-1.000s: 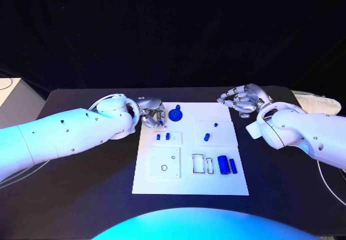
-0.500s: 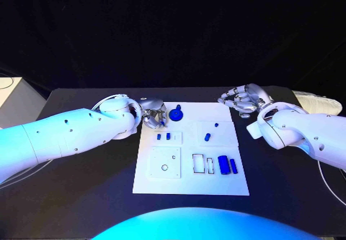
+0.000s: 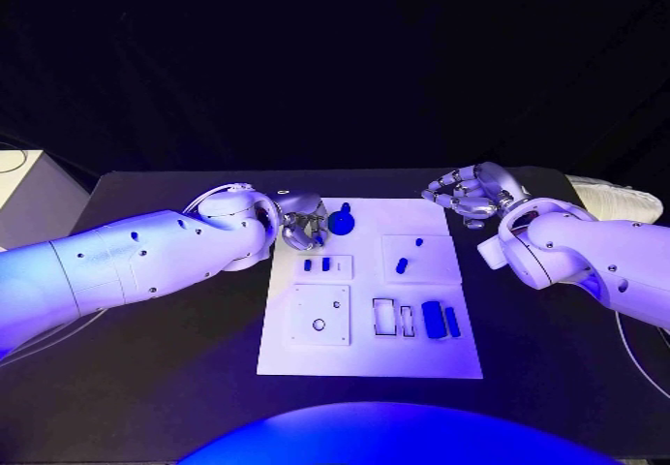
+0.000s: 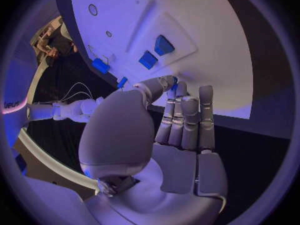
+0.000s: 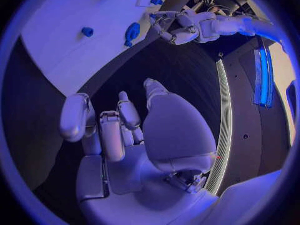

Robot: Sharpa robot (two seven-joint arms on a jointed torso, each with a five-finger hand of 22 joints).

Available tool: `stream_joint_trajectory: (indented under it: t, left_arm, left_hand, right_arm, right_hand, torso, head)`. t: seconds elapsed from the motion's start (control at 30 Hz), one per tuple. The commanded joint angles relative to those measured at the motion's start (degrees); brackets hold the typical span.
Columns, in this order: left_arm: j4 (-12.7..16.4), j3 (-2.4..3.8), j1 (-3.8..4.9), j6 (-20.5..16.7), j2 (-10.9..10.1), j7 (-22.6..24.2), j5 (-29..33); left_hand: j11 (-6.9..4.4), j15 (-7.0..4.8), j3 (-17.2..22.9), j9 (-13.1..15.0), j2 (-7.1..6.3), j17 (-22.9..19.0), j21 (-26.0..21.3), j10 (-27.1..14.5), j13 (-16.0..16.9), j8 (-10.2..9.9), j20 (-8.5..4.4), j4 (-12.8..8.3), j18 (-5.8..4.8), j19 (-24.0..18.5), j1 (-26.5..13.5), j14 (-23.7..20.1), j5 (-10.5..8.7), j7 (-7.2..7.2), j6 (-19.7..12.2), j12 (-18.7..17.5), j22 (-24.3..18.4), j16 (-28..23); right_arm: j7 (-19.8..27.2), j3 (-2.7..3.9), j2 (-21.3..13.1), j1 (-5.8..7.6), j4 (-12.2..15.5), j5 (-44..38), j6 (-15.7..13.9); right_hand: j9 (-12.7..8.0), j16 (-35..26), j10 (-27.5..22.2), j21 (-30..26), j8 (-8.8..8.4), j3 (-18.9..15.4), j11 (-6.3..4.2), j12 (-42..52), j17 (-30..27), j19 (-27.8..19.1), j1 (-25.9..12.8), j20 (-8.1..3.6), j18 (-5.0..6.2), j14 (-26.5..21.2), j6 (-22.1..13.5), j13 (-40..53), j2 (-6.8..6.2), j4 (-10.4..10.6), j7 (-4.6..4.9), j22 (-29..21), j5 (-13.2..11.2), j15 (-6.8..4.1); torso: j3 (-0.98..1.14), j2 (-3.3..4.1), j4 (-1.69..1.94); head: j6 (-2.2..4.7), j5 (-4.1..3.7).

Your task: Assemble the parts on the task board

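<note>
The white rectangular task board [image 3: 370, 349] sits mid-table, with your small blue plastic parts [image 3: 440, 319] scattered over it. Your left hand [image 3: 299, 224] is at the far left corner, fingers curled by a round blue piece [image 3: 341, 222]; can't tell if it's gripping. Your right hand [image 3: 468, 194] hovers off the far right corner, curled in on nothing.
</note>
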Motion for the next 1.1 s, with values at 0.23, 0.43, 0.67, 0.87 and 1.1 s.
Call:
stream_joint_trajectory:
  t: [0.23, 0.43, 0.67, 0.87, 1.1]
  left_arm:
    - [0.11, -0.04, -0.03, 0.88, 0.29, -0.19, 0.21]
    - [0.01, -0.16, -0.02, 1.66, 0.4, -0.91, 0.06]
    - [-0.2, -0.38, -0.02, 2.93, 0.57, -2.15, -0.51]
    - [-0.22, -0.5, -0.02, 3.37, 0.61, -2.55, -0.78]
    - [-0.26, -0.56, -0.02, 3.24, 0.92, -2.42, -0.83]
  left_hand:
    - [-0.02, -0.06, 0.09, 0.07, -0.23, 0.0, -0.39, 0.24, 0.06, 0.36, -0.1, 0.17, 0.68, -0.33, -0.49, -0.02, 0.27, -0.02, 0.31, -0.42, -0.1, 0.22]
    - [-0.02, -0.05, 0.11, 0.09, -0.19, 0.01, -0.41, 0.29, 0.08, 0.32, -0.1, 0.15, 0.68, -0.31, -0.46, -0.01, 0.26, -0.01, 0.32, -0.49, -0.12, 0.23]
    - [-0.01, -0.05, 0.1, 0.11, -0.19, -0.12, -0.43, 0.33, 0.09, 0.29, -0.09, 0.15, 0.68, -0.3, -0.47, -0.06, 0.25, 0.0, 0.34, -0.53, -0.13, 0.2]
    - [-0.08, -0.07, 0.07, 0.2, -0.14, -0.07, -0.47, 0.63, 0.2, 0.3, -0.08, 0.03, 0.69, -0.25, -0.33, -0.06, 0.2, -0.04, 0.53, -0.58, -0.18, 0.23]
    - [-0.09, -0.08, 0.04, 0.23, -0.13, -0.03, -0.48, 0.7, 0.23, 0.3, -0.07, 0.03, 0.69, -0.24, -0.33, -0.05, 0.18, -0.04, 0.58, -0.59, -0.19, 0.25]
  right_arm:
    - [0.59, 0.02, -0.01, -0.03, 0.06, -0.31, 0.41]
    - [0.55, 0.02, -0.08, -0.03, 0.15, -0.31, 0.39]
    - [0.47, 0.02, -0.19, -0.02, 0.23, -0.31, 0.4]
    - [0.42, 0.02, -0.27, -0.02, 0.28, -0.32, 0.39]
    - [0.42, 0.02, -0.27, -0.02, 0.32, -0.32, 0.39]
  right_hand:
    - [0.06, -0.37, -0.02, -0.34, 0.2, -0.1, -0.17, -0.28, 6.5, -0.4, -0.41, 0.03, 0.34, 3.05, -0.01, -0.08, -0.12, 0.03, -0.19, 2.07, 0.22, 0.14]
    - [0.06, -0.37, -0.02, -0.34, 0.2, -0.1, -0.17, -0.28, 6.5, -0.4, -0.41, 0.03, 0.34, 3.05, -0.01, -0.08, -0.12, 0.03, -0.19, 2.07, 0.22, 0.14]
    - [0.06, -0.37, -0.02, -0.34, 0.2, -0.1, -0.17, -0.28, 6.5, -0.4, -0.41, 0.03, 0.34, 3.05, -0.01, -0.08, -0.12, 0.03, -0.19, 2.07, 0.22, 0.14]
    - [0.06, -0.4, 0.01, -0.32, 0.23, -0.09, -0.19, -0.29, 6.49, -0.37, -0.45, 0.02, 0.33, 3.05, -0.01, -0.12, -0.1, 0.0, -0.21, 2.09, 0.24, 0.12]
    - [0.06, -0.4, 0.01, -0.32, 0.23, -0.09, -0.19, -0.29, 6.49, -0.37, -0.45, 0.02, 0.33, 3.05, -0.01, -0.12, -0.1, 0.0, -0.21, 2.09, 0.24, 0.12]
  torso:
    - [0.06, 0.03, 0.0]
    - [0.08, 0.03, -0.01]
    - [0.03, 0.0, -0.01]
    - [-0.01, 0.01, 0.06]
    - [-0.05, 0.04, 0.03]
  head:
    - [-0.08, -0.12]
    - [-0.19, -0.19]
    - [-0.39, -0.23]
    - [-0.5, -0.27]
    - [-0.52, -0.28]
